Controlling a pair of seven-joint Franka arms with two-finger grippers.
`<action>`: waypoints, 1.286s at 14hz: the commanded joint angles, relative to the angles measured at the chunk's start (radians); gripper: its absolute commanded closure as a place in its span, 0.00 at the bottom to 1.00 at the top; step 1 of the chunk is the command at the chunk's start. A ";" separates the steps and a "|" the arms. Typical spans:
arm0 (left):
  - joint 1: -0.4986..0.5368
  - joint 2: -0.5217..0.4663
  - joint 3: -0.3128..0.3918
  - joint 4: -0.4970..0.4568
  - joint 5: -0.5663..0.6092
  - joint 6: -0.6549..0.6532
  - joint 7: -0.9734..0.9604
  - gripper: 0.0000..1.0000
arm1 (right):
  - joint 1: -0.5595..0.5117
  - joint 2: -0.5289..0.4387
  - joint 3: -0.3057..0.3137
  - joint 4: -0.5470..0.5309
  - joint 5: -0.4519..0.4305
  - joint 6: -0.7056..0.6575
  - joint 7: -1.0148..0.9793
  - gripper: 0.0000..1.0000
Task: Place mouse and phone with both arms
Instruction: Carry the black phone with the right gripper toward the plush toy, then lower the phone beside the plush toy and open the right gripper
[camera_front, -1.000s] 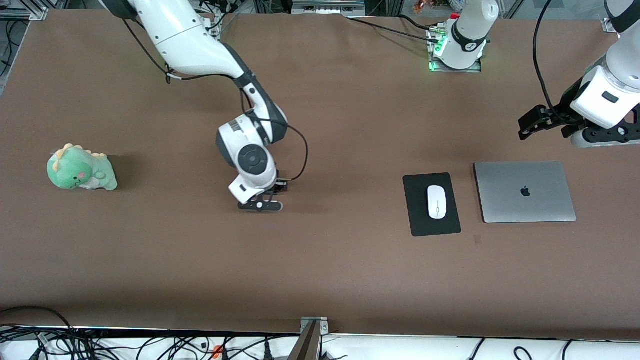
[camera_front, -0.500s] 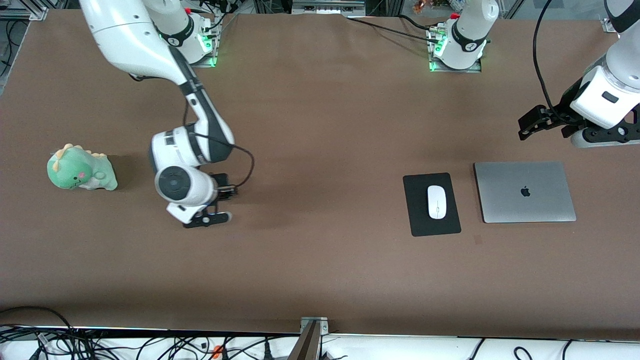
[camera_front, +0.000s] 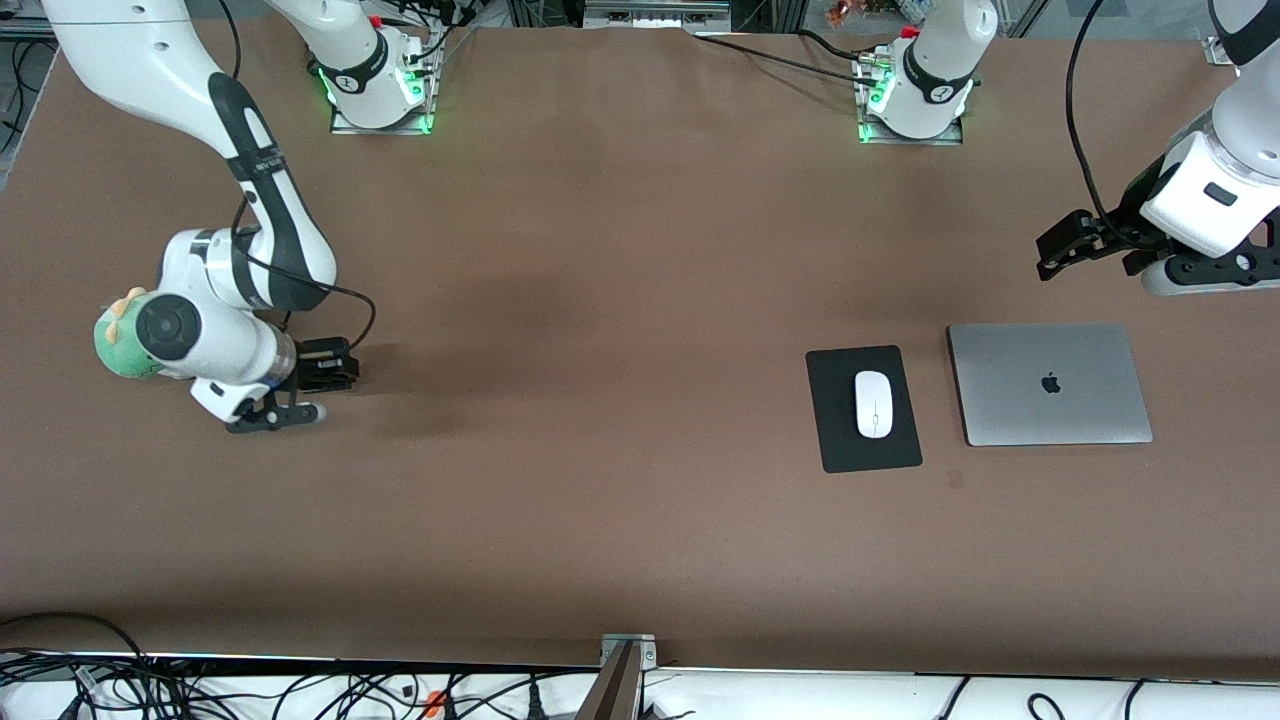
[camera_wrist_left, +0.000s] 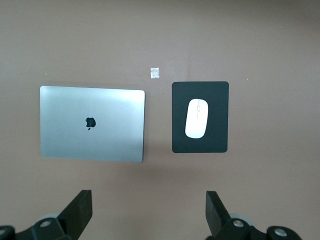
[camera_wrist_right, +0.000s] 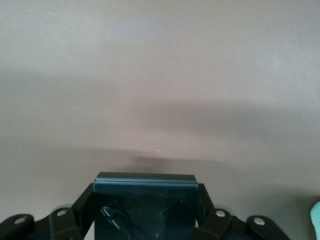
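Observation:
The white mouse (camera_front: 873, 403) lies on a black mouse pad (camera_front: 835, 440) toward the left arm's end of the table. It also shows in the left wrist view as the mouse (camera_wrist_left: 197, 118). My right gripper (camera_wrist_right: 145, 192) is shut on the glossy black phone (camera_wrist_right: 145, 210), one finger on each side edge. In the front view the right gripper (camera_front: 328, 366) hangs over bare table, close beside a green plush dinosaur (camera_front: 113, 345). My left gripper (camera_front: 1062, 247) waits with its jaws wide open and nothing between them, raised over the table by the laptop. Both open fingers of the left gripper (camera_wrist_left: 148, 212) show in the left wrist view.
A closed silver laptop (camera_front: 1050, 383) lies beside the mouse pad, at the left arm's end. The right arm's wrist partly covers the plush dinosaur. A small white tag (camera_wrist_left: 155, 72) lies on the table near the pad. Cables hang along the table's front edge.
The right arm has swung from the middle of the table toward its own end, carrying the phone, and now stands beside the plush dinosaur. The left arm has not moved.

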 joint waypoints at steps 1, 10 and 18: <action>0.005 0.016 -0.002 0.036 -0.022 -0.024 0.014 0.00 | -0.004 -0.072 -0.041 -0.172 0.017 0.171 -0.074 0.77; 0.005 0.016 -0.002 0.036 -0.022 -0.024 0.014 0.00 | -0.076 0.010 -0.063 -0.212 0.018 0.375 -0.186 0.46; 0.003 0.019 -0.002 0.059 -0.022 -0.025 0.014 0.00 | -0.073 -0.041 -0.049 -0.093 0.021 0.066 -0.178 0.00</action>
